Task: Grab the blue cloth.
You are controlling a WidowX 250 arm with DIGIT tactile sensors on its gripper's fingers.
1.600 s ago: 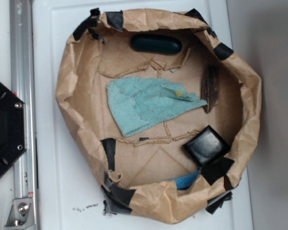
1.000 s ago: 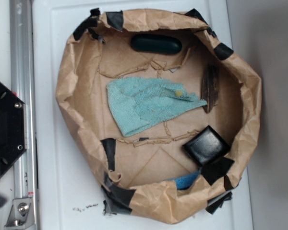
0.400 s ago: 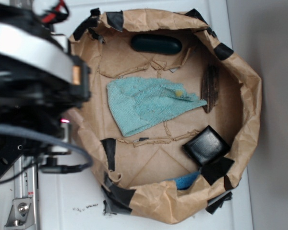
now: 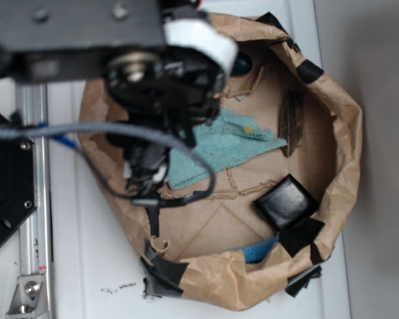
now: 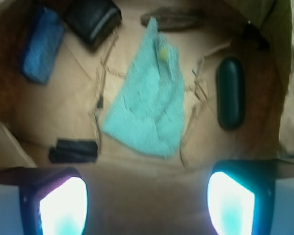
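gripper (image 5: 147, 205) with fingers spread apart and holding nothing, above the near edge of the blue cloth (image 5: 147, 105), cloth flat on brown paper bin (image 4: 346, 133) floor, dark oval case (image 5: 230, 93) beside it, black box (image 5: 92, 19), small bright-blue piece (image 5: 41, 43), brown bark strip (image 5: 174, 20) at cloth's tip

Materials and finishes, paper-lined bin

Blue cloth (image 5: 148, 105): matt looped terry, soft nap (one yellowish spot). Bin wall (image 4: 339, 133): creased brown kraft paper, matt, patched with black tape (image 5: 73, 151). Dark oblong case (image 5: 230, 93): smooth, faintly glossy. Black square box (image 4: 286, 201): smooth with sheen. Rail (image 4: 34, 173): brushed metal.
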